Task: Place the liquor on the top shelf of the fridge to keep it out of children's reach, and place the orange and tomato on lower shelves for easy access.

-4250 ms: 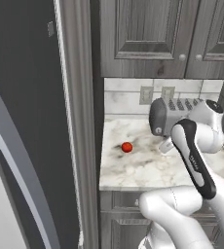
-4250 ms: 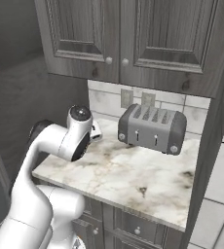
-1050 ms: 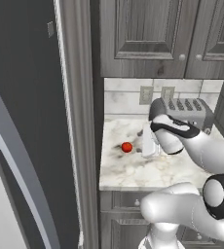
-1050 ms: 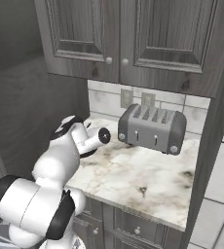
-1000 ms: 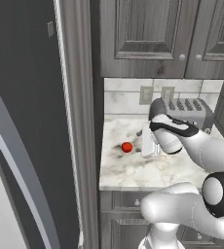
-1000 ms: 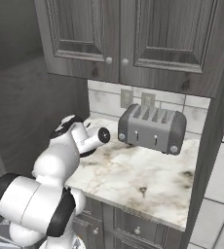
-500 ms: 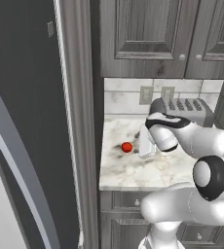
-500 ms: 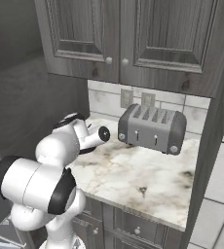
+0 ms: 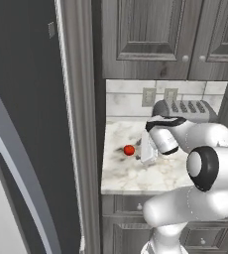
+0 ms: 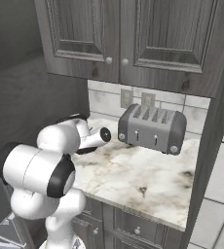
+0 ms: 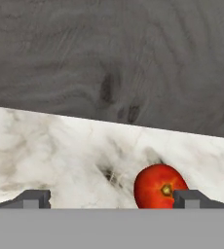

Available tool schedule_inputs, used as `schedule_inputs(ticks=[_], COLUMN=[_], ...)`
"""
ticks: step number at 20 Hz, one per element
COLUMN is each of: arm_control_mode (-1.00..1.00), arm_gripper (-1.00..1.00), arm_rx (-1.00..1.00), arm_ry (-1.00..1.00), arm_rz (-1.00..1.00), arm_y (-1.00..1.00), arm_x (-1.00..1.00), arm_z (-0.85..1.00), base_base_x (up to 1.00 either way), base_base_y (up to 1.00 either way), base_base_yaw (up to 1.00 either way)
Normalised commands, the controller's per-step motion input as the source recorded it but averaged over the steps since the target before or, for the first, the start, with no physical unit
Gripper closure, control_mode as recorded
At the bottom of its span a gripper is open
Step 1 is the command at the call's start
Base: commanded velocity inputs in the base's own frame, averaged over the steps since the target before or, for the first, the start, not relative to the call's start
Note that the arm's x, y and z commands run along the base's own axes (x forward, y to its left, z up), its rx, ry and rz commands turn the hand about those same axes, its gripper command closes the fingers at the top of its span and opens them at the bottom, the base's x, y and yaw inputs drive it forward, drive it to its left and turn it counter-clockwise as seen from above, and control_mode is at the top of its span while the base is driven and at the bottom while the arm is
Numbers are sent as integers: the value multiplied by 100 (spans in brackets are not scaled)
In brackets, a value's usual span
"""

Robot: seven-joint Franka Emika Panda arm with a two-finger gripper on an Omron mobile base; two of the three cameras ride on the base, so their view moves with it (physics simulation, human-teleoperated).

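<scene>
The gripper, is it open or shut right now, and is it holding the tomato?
Open, holding nothing. In the hand view the gripper has its fingers wide apart, and the tomato sits on the marble counter by the right one.

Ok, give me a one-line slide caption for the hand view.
Open gripper low over the marble counter, tomato just inside one fingertip.

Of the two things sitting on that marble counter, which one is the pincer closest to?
The small red tomato: it sits right beside the open pincer, near the counter's left side. The silver toaster stands farther back, against the wall.
</scene>
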Motion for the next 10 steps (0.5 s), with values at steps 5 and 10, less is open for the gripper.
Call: schedule_inputs(ticks=[5, 10], arm_control_mode=[-100, -100], arm_gripper=[-100, -100], arm_rx=[0, 0], arm_ry=[2, 2], arm_rz=[0, 0], arm_y=[0, 0], arm_x=[16, 21], arm_z=[-11, -4], base_base_x=[0, 0], base_base_y=[0, 0], base_base_yaw=[0, 0])
